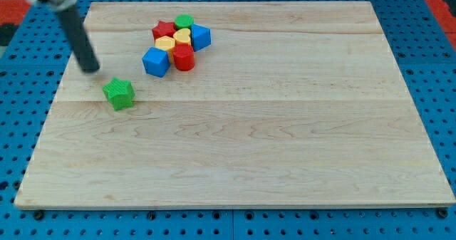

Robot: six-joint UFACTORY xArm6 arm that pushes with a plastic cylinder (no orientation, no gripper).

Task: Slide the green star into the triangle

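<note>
Green star block (pixel 118 92) lies just right-below my tip (pixel 91 70) (no jaws, bare rod); the multicoloured block cluster (pixel 175 45) sits well right on the wooden tabletop (pixel 285 140).

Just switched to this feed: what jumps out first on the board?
A tight cluster of coloured blocks sits near the view's top, left of centre. The green star lies alone below and to its left. My tip is just above-left of the star, apart from it.
</note>
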